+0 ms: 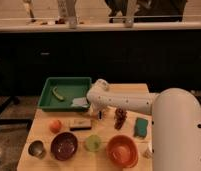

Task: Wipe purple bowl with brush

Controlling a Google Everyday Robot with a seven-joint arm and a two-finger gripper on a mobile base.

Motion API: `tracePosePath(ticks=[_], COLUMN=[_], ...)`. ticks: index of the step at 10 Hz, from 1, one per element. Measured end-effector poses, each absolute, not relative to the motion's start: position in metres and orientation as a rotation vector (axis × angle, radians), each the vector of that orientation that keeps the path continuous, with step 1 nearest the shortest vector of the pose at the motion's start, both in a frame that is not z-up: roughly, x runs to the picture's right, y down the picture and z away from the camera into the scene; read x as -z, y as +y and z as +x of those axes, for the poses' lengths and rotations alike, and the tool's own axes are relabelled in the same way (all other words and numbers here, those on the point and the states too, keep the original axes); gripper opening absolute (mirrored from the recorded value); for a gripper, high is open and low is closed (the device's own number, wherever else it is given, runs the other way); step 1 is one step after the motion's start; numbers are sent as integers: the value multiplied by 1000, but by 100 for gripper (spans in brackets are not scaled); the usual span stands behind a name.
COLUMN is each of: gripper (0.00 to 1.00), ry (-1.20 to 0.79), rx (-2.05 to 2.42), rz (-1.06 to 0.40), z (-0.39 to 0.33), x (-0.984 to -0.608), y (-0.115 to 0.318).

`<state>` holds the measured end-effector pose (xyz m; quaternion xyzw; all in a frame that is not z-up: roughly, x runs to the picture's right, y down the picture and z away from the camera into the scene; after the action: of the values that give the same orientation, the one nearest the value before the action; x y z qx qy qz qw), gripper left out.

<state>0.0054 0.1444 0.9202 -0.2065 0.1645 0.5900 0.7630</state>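
Note:
The purple bowl (64, 146) sits upright near the table's front left, dark and glossy. My gripper (98, 113) hangs down from the white arm (124, 102), at the near right corner of the green tray (65, 92), well behind and to the right of the bowl. A pale greyish thing (80, 103) lies at that tray corner right beside the gripper; I cannot tell whether it is the brush's head. No long brush handle shows clearly.
An orange bowl (122, 150), a green cup (93, 143) and a small metal cup (36, 148) stand along the front. An orange fruit (55, 125), a brown block (80, 123), dark grapes (120, 117) and a teal sponge (141, 127) lie mid-table. A green item (58, 93) lies in the tray.

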Motion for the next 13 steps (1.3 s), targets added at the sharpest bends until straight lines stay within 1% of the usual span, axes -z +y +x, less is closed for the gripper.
tracePosePath(ticks=[10, 11, 13], gripper=[79, 71, 51], ry=[351, 351, 351], rx=[-1306, -1306, -1305], rz=[-508, -508, -507], z=[5, 5, 5], x=[-929, -929, -929], y=[149, 149, 149])
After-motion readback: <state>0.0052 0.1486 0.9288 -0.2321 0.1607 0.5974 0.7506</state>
